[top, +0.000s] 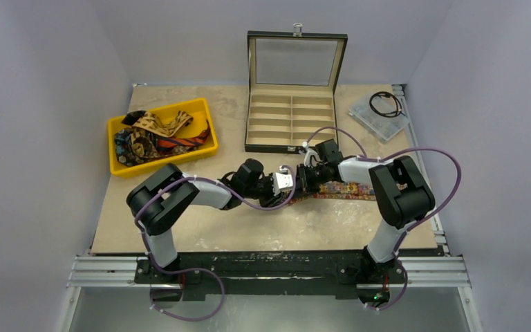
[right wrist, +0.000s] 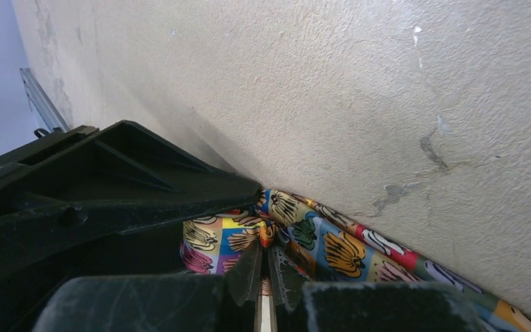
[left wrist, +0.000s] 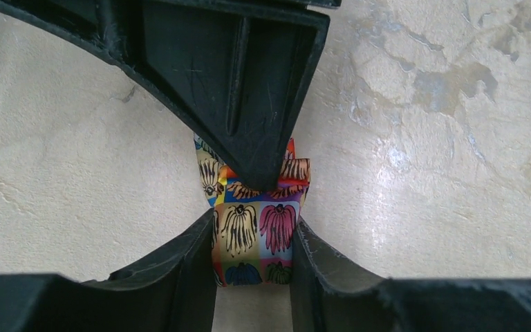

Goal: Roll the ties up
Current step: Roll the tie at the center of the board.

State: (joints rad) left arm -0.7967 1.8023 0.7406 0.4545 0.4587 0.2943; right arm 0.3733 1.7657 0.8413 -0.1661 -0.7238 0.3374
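A multicoloured floral tie point(top: 344, 190) lies flat on the table's middle, running right from where the two grippers meet. Its left end is folded into a small roll point(left wrist: 257, 238). My left gripper point(left wrist: 254, 221) has one finger pressed against each side of that roll. The black fingers point(left wrist: 249, 104) of my right gripper come down onto the roll from above. In the right wrist view my right gripper point(right wrist: 266, 250) is shut, pinching a fold of the tie point(right wrist: 346, 252). More ties point(top: 157, 135) lie heaped in a yellow bin.
The yellow bin point(top: 159, 111) sits at the back left. An open black box point(top: 292, 124) with beige compartments and its lid raised stands at the back centre. A clear plastic case with a black coiled cable point(top: 382, 111) lies at the back right.
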